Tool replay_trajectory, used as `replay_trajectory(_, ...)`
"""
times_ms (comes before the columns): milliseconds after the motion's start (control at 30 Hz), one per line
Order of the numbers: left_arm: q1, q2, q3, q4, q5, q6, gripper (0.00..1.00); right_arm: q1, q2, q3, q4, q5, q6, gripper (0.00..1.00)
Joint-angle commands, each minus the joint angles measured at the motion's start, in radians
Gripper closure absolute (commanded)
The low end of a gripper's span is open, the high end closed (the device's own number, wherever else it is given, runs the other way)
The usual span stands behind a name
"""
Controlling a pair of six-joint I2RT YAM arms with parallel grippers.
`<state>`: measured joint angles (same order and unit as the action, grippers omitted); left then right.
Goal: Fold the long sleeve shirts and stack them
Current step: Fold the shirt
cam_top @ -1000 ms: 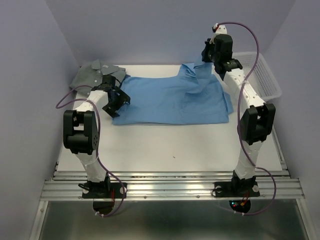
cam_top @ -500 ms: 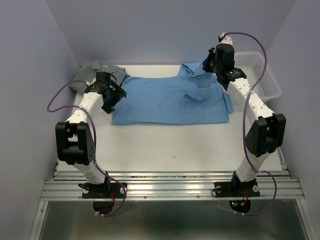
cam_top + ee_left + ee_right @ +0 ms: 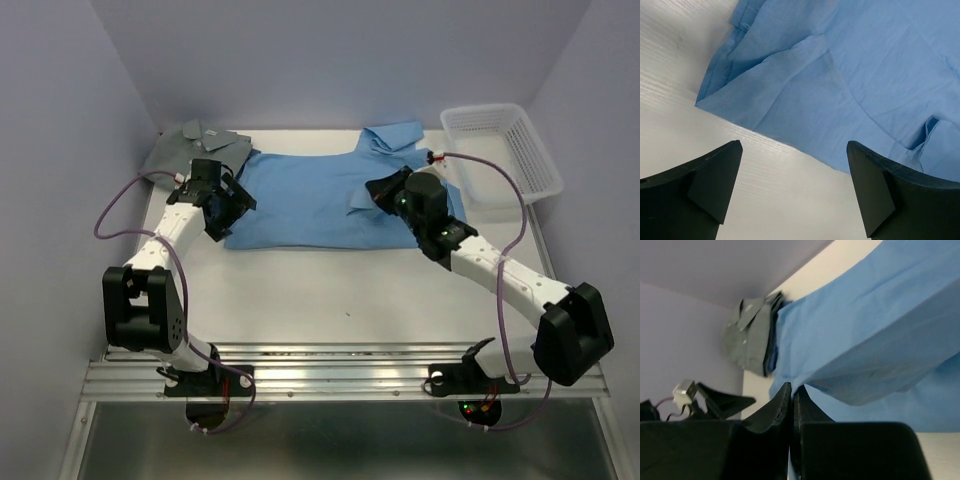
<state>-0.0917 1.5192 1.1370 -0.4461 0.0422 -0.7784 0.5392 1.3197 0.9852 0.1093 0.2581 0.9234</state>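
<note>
A light sky-blue long sleeve shirt point(image 3: 300, 195) lies spread across the back of the table. My right gripper point(image 3: 373, 193) is shut on a fold of this shirt point(image 3: 865, 340), and the pinched cloth hangs down from its fingertips point(image 3: 792, 388) over the shirt's right half. At the shirt's near left corner point(image 3: 840, 75) my left gripper point(image 3: 230, 205) stands open over bare table, its jaws point(image 3: 792, 145) holding nothing. A folded grey-green shirt point(image 3: 190, 145) sits at the back left point(image 3: 747, 335), with a darker blue edge point(image 3: 771, 347) showing beneath it.
A white mesh basket point(image 3: 545, 165) stands at the back right. Lilac walls close in the back and both sides. The white table point(image 3: 340, 290) stretches from the shirt toward the arm bases.
My right arm has swung down from the back right toward the middle, drawing the pinched blue cloth leftward over the shirt. The left gripper has risen slightly and stays open.
</note>
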Motion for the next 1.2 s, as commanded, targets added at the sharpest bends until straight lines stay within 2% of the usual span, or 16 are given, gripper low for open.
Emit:
replay_trajectory(0, -0.003, -0.086, -0.023, 0.003, 0.012, 0.047, 0.01, 0.128, 0.044, -0.019, 0.318, 0.099, 0.127, 0.97)
replay_trajectory(100, -0.003, -0.125, -0.040, -0.003, 0.019, 0.067, 0.01, 0.215, 0.117, -0.037, 0.450, 0.127, 0.144, 0.97)
replay_trajectory(167, -0.002, -0.148, -0.048, -0.017, 0.016, 0.077, 0.01, 0.264, 0.170, -0.033, 0.515, 0.202, 0.127, 0.97)
replay_trajectory(267, -0.002, -0.174, -0.062, -0.002, 0.036, 0.087, 0.01, 0.289, 0.206, -0.019, 0.556, 0.253, 0.111, 0.97)
replay_trajectory(367, -0.002, -0.182, -0.071, 0.038, 0.113, 0.090, 0.01, 0.321, 0.245, 0.010, 0.538, 0.315, 0.063, 0.96)
replay_trajectory(467, -0.002, -0.172, -0.069, 0.047, 0.168, 0.090, 0.01, 0.331, 0.309, -0.026, 0.627, 0.334, 0.048, 0.94)
replay_trajectory(533, -0.002, -0.171, -0.077, 0.056, 0.182, 0.087, 0.01, 0.343, 0.389, -0.048, 0.726, 0.304, 0.042, 0.93)
replay_trajectory(567, -0.002, -0.172, -0.083, 0.064, 0.186, 0.085, 0.01, 0.352, 0.421, -0.046, 0.839, 0.296, 0.014, 0.93)
replay_trajectory(667, -0.002, -0.177, -0.089, 0.058, 0.191, 0.082, 0.01, 0.380, 0.571, 0.021, 1.060, 0.276, -0.140, 0.93)
replay_trajectory(867, 0.003, -0.244, -0.103, -0.002, 0.128, 0.083, 0.01, 0.380, 0.733, 0.205, 1.115, 0.288, -0.189, 0.92)
replay_trajectory(967, 0.018, -0.284, -0.100, -0.038, 0.075, 0.094, 0.01, 0.380, 0.772, 0.260, 1.129, 0.290, -0.181, 0.92)
replay_trajectory(1167, 0.059, -0.326, -0.083, -0.083, 0.054, 0.125, 0.01, 0.389, 0.826, 0.362, 1.178, 0.311, -0.235, 0.92)
